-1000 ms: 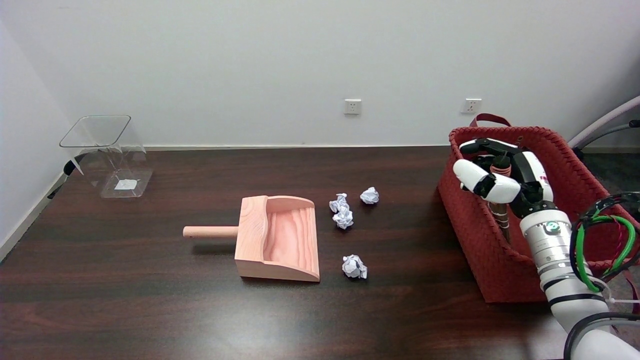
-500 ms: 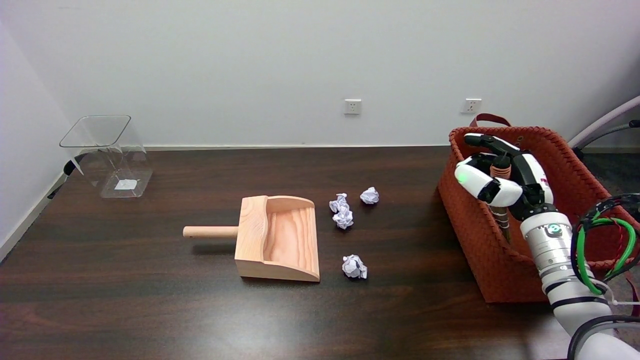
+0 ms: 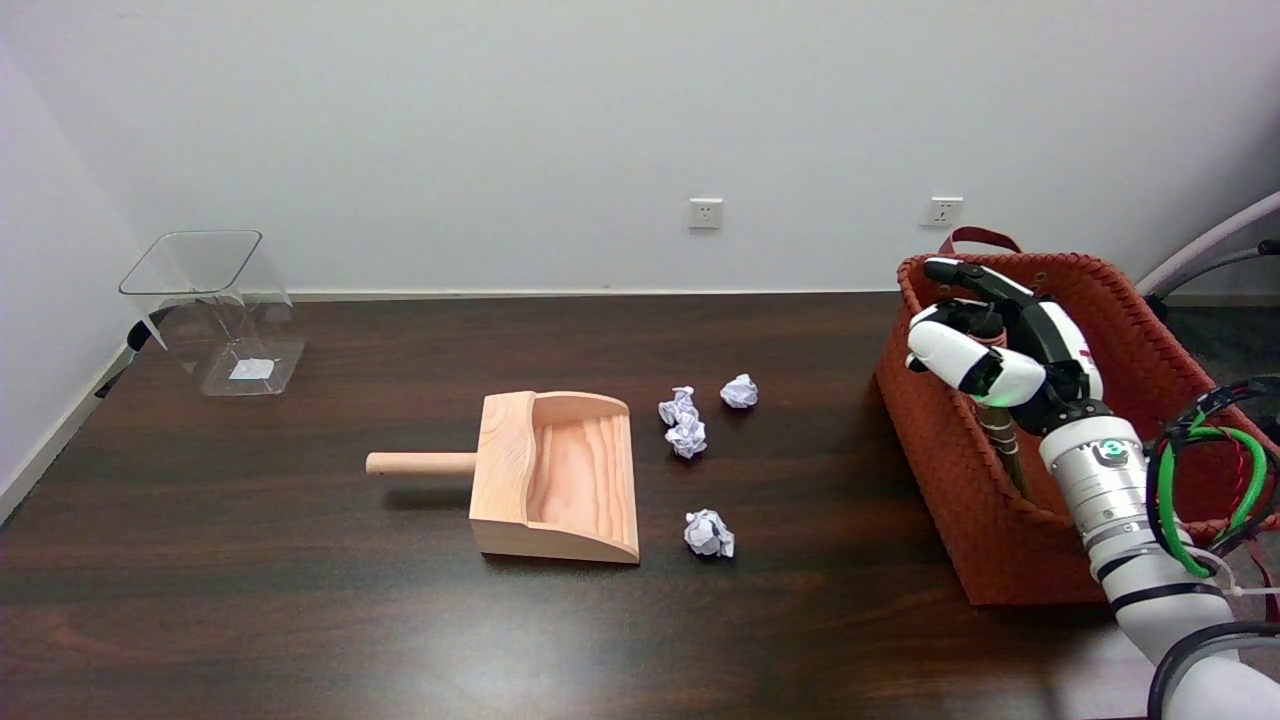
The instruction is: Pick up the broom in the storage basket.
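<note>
Item: broom (image 3: 1003,440), standing near-upright inside the red woven basket (image 3: 960,470) at the table's (image 3: 300,600) right end; we judge it light and stiff, its slim dark handle somewhat slick, best taken high on the shaft near the top. Right hand (image 3: 1000,345): we note it reaching over the basket's near wall, fingers (image 3: 965,358) curled around the handle's upper end, though whether they truly clamp it we cannot tell.

- Right hand (image 3: 1005,350) inside red storage basket (image 3: 960,470), fingers wrapped round upright broom (image 3: 1003,435) handle.
- Wooden dustpan (image 3: 555,475) and crumpled paper balls (image 3: 686,428) on dark worktop (image 3: 300,560).
</note>
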### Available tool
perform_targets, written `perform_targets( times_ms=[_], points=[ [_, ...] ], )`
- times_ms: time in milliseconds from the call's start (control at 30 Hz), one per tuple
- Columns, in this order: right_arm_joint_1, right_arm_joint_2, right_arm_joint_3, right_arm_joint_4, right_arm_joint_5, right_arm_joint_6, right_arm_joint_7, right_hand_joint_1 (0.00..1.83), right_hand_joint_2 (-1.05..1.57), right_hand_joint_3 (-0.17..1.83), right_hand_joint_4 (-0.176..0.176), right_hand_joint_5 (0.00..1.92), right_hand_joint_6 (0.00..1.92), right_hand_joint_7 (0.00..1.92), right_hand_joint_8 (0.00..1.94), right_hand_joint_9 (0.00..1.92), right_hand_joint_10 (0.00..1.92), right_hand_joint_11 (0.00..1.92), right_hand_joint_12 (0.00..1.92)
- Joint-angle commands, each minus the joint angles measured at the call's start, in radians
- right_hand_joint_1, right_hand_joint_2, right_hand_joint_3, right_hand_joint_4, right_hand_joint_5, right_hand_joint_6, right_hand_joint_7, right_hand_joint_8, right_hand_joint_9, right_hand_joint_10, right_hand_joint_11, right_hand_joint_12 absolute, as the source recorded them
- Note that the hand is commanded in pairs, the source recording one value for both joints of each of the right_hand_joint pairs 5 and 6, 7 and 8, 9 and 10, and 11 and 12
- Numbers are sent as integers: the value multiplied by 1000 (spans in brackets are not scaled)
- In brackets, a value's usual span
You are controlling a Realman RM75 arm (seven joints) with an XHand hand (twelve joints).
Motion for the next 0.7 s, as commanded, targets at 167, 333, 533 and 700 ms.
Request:
perform_targets(
  times_ms=[167,333,533,700],
  points=[
    [-75,8,137,0,-24,-142,105,1004,-152,1024,0,495,495,988,988,996,996,1086,1086],
    [-104,3,192,2,-24,-178,105,1009,-202,1046,0,461,461,918,918,937,937,1079,1079],
    [-121,1,244,5,-24,-256,105,1018,-271,1063,0,400,400,867,867,911,911,1070,1070],
    [-121,1,274,5,-34,-313,105,1025,-329,1075,0,359,359,835,835,873,873,1065,1065]
  ],
)
